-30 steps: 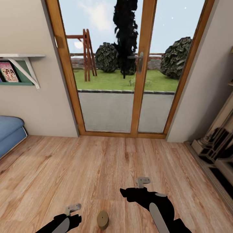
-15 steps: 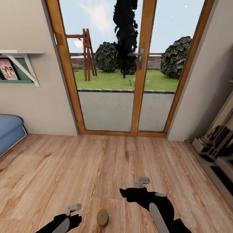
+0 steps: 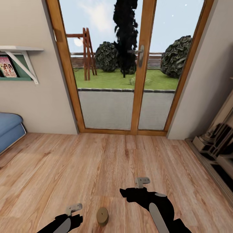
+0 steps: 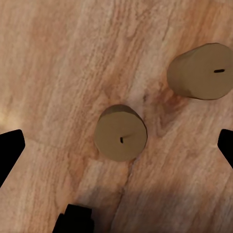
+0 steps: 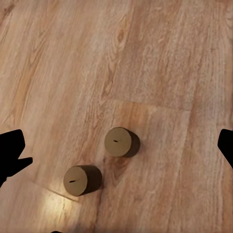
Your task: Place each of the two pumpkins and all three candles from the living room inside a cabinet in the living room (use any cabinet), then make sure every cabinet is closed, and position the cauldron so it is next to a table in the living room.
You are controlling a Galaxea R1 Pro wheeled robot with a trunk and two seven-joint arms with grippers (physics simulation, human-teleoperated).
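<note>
Low on the plank floor (image 3: 106,161), from the head view, one candle (image 3: 102,216) stands upright between the two arms, well short of the glazed patio door (image 3: 126,71). The left gripper (image 3: 73,208) is just beside it; the right gripper (image 3: 142,182) is farther forward. Whether either pair of fingers is spread cannot be told here. A blue sofa (image 3: 9,129) meets the picture's left edge.

From the left wrist, dark fingertips (image 4: 9,150) sit wide apart, with a candle (image 4: 121,132) between them and another (image 4: 201,71) near it.

From the right wrist, fingertips (image 5: 12,150) are spread wide over two candles (image 5: 119,141) (image 5: 80,180) standing close together.
</note>
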